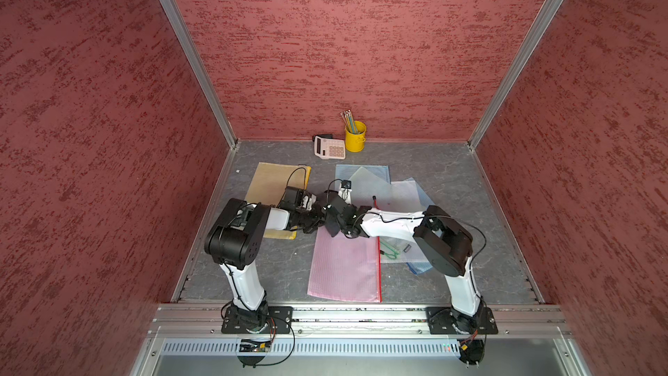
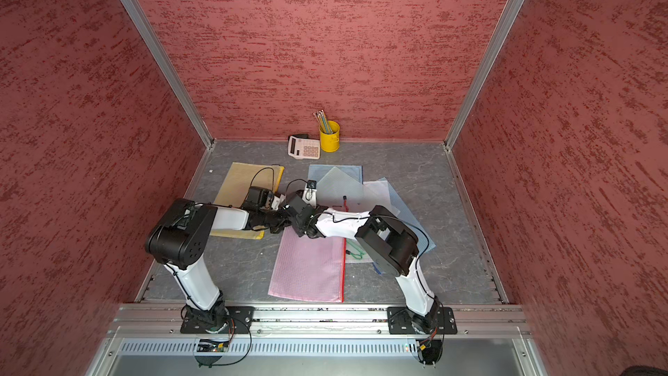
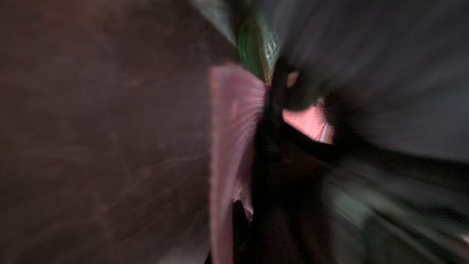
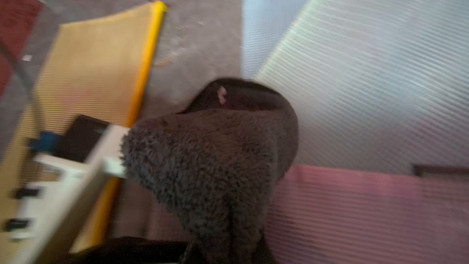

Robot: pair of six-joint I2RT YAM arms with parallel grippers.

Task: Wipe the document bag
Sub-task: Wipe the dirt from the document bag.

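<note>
Item 1: my right pincer (image 1: 329, 211), clamped on dark cloth (image 4: 215, 163) at far edge of pink document bag (image 1: 343, 269).
Item 2: my left pincer (image 1: 318, 219), pressed together; contents indiscernible.

Rough-textured, mottled red walls are closing in the cell on three sides: a back wall (image 1: 343, 48) and two side walls (image 1: 90, 139) that are spreading outward in both top views. Slim brushed-aluminium corner posts (image 1: 188, 52) are running down the two rear seams. A flat grey, marble-veined bench (image 1: 444, 160) is filling the base. A silver aluminium rail (image 1: 361, 314) is bordering its near edge, with a slotted metal strip (image 1: 343, 348) lying just beyond. Soft, even light is spreading over everything.
</note>
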